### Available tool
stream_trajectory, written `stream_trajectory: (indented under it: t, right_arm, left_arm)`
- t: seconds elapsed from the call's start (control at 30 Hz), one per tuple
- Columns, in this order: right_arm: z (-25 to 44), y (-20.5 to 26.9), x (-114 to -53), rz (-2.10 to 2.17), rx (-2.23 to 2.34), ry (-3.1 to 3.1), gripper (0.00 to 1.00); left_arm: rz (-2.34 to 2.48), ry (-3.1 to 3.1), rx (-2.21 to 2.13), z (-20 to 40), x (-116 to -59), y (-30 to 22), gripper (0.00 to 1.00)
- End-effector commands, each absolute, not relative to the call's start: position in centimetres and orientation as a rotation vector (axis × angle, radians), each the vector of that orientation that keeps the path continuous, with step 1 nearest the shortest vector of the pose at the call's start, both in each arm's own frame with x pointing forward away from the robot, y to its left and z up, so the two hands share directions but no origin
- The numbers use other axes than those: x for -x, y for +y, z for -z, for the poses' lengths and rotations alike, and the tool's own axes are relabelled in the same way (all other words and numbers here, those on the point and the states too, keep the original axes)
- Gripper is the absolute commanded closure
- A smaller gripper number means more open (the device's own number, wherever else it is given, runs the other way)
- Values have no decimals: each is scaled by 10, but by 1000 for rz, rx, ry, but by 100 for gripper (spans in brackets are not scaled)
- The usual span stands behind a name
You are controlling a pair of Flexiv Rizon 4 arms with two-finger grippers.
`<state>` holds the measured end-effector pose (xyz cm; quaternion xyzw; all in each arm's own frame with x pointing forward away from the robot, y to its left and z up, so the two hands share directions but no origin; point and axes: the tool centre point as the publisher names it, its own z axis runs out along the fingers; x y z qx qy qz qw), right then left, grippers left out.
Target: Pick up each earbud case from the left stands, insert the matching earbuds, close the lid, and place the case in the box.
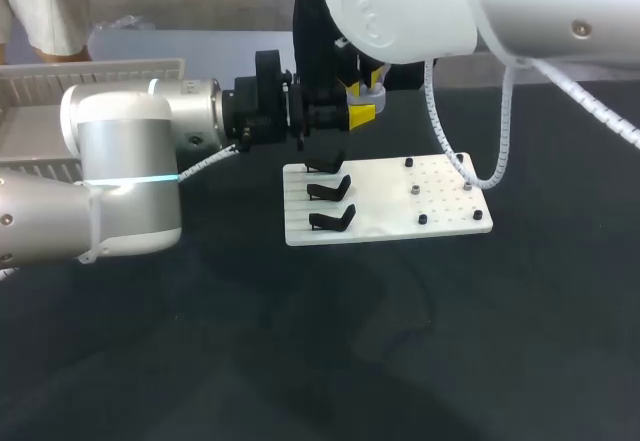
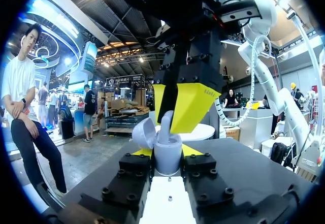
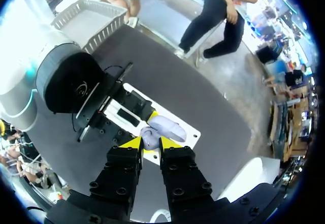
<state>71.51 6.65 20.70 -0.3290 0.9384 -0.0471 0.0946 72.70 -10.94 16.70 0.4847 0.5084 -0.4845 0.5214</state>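
Left pincer [image 2: 166, 153], level, clamps the open case [image 2: 168, 159]; right pincer [image 3: 151, 141], overhead, pinches an earbud [image 2: 166, 119]

Count:
- 2 arms: left arm [image 1: 120, 161], right arm [image 1: 400, 1].
- 1 gripper on each: left gripper [image 2: 166, 152], right gripper [image 3: 151, 144].
- 1 white board [image 1: 445, 216].
- 3 black stands [image 1: 330, 189] on it.
- 6 small studs [image 1: 422, 219] on its other half, as far as I can tell.
- 1 lavender earbud case [image 2: 167, 158].
- 1 earbud [image 2: 166, 118].
- 1 white basket [image 1: 100, 64].

Over the far edge of the white perforated board [image 1: 440, 196], the left gripper [image 2: 167, 152] reaches in level, clamping a lavender earbud case [image 2: 167, 159]. The right gripper [image 3: 149, 144] points down, pinching a lavender earbud [image 2: 166, 118].
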Motion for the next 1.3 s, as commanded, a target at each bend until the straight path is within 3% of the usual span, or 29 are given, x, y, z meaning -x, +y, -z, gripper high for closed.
stream_trajectory:
  t: [0.03, 0.6, 0.7, 0.77, 0.87, 1.3]
  right_arm:
    - [-206, 68, -717, 156, 995, 2787, 100]
    - [-200, 66, -715, 170, 1014, 2795, 100]
    - [-200, 66, -714, 168, 1015, 2794, 81]
    - [-200, 66, -714, 166, 1008, 2795, 78]
    - [-200, 66, -714, 164, 1005, 2795, 65]
    - [-204, 63, -715, 158, 958, 2807, 62]
  left_arm:
    - [1154, 1216, -1156, -168, -725, -110, 100]
    - [1154, 1216, -1156, -168, -725, -110, 100]
    - [1154, 1216, -1156, -168, -725, -110, 100]
    - [1154, 1216, -1156, -168, -725, -110, 100]
    - [1154, 1216, -1156, -168, -725, -110, 100]
    - [1154, 1216, -1156, -168, -725, -110, 100]
